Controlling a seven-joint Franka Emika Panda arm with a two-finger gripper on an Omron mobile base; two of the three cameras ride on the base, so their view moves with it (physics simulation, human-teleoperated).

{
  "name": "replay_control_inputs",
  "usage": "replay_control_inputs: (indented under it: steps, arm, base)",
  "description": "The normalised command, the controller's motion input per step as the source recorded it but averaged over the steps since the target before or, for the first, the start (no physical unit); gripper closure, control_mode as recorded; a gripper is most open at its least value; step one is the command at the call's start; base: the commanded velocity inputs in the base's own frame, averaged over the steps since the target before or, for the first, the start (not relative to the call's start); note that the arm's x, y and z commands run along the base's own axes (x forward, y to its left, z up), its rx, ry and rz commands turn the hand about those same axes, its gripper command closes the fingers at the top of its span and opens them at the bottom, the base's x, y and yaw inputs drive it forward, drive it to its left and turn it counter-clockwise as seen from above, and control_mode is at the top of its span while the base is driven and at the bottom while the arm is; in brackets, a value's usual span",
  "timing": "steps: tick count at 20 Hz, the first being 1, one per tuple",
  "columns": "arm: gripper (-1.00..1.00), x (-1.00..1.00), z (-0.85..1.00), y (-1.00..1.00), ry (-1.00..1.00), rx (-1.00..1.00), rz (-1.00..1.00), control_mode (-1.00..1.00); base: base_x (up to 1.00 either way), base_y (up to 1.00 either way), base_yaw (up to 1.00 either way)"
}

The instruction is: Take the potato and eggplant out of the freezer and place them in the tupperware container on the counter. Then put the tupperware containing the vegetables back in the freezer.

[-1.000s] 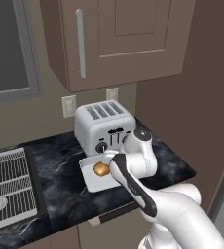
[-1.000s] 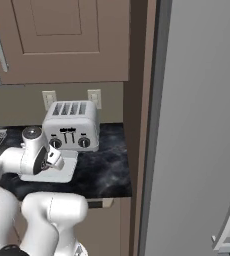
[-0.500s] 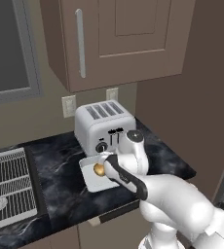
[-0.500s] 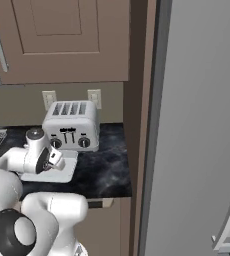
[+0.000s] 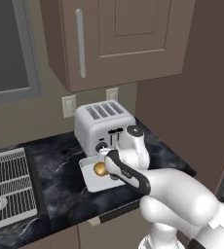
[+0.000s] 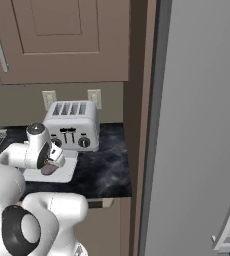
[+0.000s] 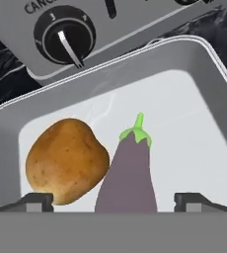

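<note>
Jaws spread wide and released above the tupperware container (image 7: 204, 64), so the eggplant (image 7: 128, 173) lies free inside at three o'clock of the potato (image 7: 66, 160), on the bench (image 5: 60, 160).

In the hand view the lower end of the eggplant (image 7: 128, 173) runs off the bottom of the picture, but not the underside of the potato (image 7: 67, 160). The tupperware container (image 7: 204, 64) is cut off at the right and lower edges, so its near wall cannot be seen. The toaster (image 7: 120, 24) is cropped at the top; one printed word on it is partly lost.

In the left base view the arm covers the right half of the container, and the eggplant is hidden behind it. In the right base view the eggplant (image 6: 49, 169) is a small dull patch under the hand, its shape too small to tell. The freezer (image 6: 202, 125) is cut off at the right.
</note>
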Motion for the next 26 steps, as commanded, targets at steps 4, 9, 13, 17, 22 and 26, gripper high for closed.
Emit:
replay_control_inputs:
  steps: [4, 9, 13, 17, 22, 26]
  arm:
    - [-1.00, -0.46, 0.72, -0.28, -0.11, 0.00, -0.01, -1.00]
    - [-1.00, -0.14, 0.51, -0.51, -0.02, -0.01, 0.00, -1.00]
    - [-1.00, 0.00, 0.04, -0.49, 0.00, -0.08, 0.00, -1.00]
    - [-1.00, 0.00, 0.00, -0.28, 0.00, -0.11, 0.00, -1.00]
    - [-1.00, 0.01, -0.07, -0.19, 0.00, -0.11, 0.01, -1.00]
    - [-1.00, 0.09, -0.15, -0.20, 0.00, -0.07, 0.02, -1.00]
  base:
    - [0.00, 0.00, 0.00]
    - [0.00, 0.00, 0.00]
    - [0.00, 0.00, 0.00]
    - [0.00, 0.00, 0.00]
    - [0.00, 0.00, 0.00]
    - [0.00, 0.00, 0.00]
